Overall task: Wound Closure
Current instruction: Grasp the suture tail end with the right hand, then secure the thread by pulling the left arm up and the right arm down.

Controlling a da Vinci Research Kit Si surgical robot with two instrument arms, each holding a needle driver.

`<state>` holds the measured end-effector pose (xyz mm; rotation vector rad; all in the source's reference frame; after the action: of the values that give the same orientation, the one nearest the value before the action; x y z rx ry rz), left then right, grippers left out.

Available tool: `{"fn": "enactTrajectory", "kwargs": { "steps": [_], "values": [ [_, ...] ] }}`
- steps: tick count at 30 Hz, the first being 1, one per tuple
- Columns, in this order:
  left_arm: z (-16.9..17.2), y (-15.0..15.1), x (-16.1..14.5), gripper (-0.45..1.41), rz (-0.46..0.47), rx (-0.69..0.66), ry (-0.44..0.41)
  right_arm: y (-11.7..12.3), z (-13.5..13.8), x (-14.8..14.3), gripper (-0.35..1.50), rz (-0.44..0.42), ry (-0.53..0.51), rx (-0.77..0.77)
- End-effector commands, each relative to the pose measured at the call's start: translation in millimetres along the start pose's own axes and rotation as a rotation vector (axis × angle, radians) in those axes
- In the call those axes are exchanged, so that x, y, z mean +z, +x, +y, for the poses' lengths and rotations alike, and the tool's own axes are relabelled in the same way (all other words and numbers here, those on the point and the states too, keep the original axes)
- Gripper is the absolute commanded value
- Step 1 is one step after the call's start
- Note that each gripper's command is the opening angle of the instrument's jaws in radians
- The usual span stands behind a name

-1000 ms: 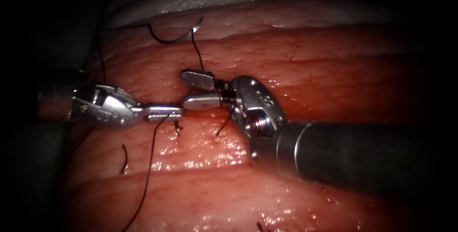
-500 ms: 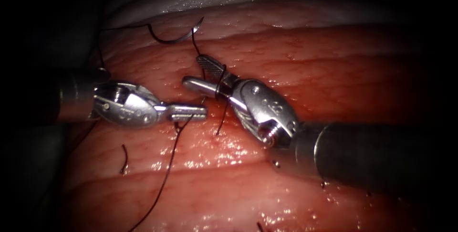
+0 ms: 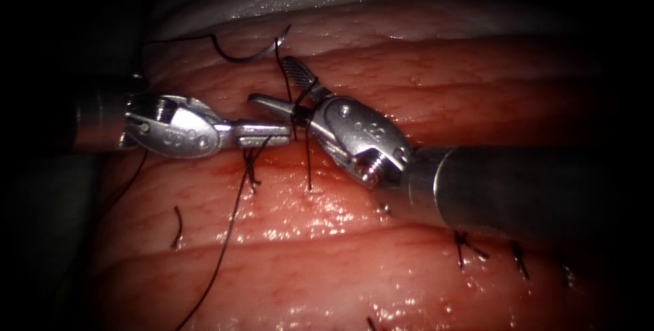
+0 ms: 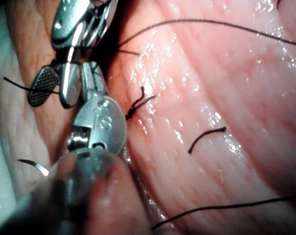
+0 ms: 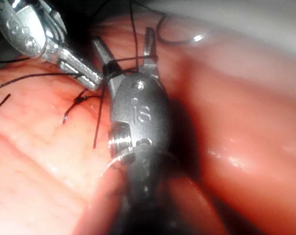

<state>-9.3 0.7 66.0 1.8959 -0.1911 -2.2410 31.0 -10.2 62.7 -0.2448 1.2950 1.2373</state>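
The left tool [image 3: 272, 132] comes in from the left with its fingers [image 3: 262, 131] closed flat on the thread [image 3: 228, 235], which runs down from the tips across the tissue [image 3: 422, 283] on the left side of the cut [image 3: 327, 161]. Just below those tips sits a small knot [image 3: 251, 167] with short dark ends.

The right tool [image 3: 279, 86] lies just beside it, fingers [image 3: 296, 72] spread in a clear V. Thread is wrapped around both open fingers near their base, and one strand climbs from the wrap toward the needle; the right wrist view shows the same loop [image 5: 119, 62] crossing the fingers. Nothing seems pinched between them, though the wrap hides the base.

The needle [image 3: 248, 50] rests free on the pale upper edge of the tissue, well above both tools, held by neither and apparently not in the tissue. A loose cut end [image 3: 177, 229] lies lower left, and finished stitches [image 3: 466, 248] sit on the right under the right tool's shaft.
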Motion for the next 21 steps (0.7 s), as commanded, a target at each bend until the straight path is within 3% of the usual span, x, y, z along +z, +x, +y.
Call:
{"fn": "enactTrajectory", "kwargs": {
  "steps": [1,2,12,21],
  "values": [
    [0.0,-0.5,0.5,-0.45,0.0,0.001,0.001,-0.5,-0.5,0.8,0.02,-0.001,0.021,-0.011],
    [0.0,-0.5,0.5,-0.45,0.0,0.001,0.001,-0.5,-0.6,0.8,-0.35,-0.012,0.022,-0.014],
    [0.2,-0.6,-0.3,-0.45,-0.008,0.003,0.005,-0.9,-1.5,-1.9,-0.35,0.006,-0.013,-0.042],
    [-4.8,-1.4,-1.1,-0.45,-0.044,-0.05,0.046,-6.4,-0.8,-7.7,-0.35,-0.142,-0.006,-0.105]
  ]
}}
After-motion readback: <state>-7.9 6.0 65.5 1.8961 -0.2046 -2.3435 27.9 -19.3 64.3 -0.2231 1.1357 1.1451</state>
